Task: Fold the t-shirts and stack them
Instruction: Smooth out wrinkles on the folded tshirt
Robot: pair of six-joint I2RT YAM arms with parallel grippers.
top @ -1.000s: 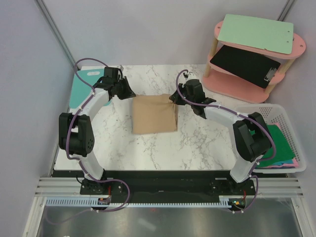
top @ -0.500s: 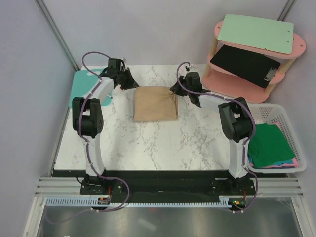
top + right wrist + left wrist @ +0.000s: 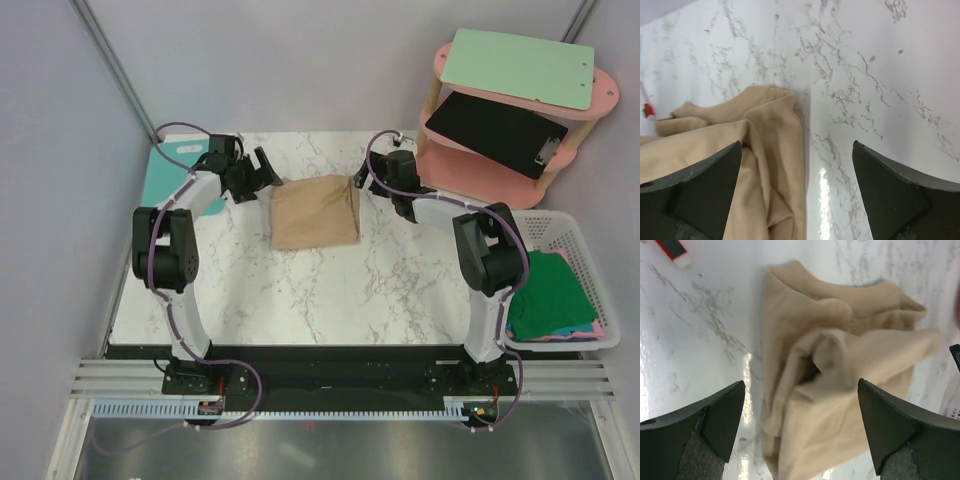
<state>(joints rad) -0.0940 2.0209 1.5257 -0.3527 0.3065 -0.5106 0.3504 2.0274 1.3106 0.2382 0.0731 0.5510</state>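
1. The tan shirt (image 3: 315,212) lies folded on the counter (image 3: 390,290), in the upper middle of the frame.
2. The left jaws and right jaws are wide open beside it, holding nothing.
3. Its edge is bunchy, so a sloppy grab could undo the fold.

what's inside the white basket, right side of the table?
A crumpled green garment fills the basket. Beneath it, blue fabric and pink fabric peek out at the near edge. How many pieces lie under the green one is hidden.
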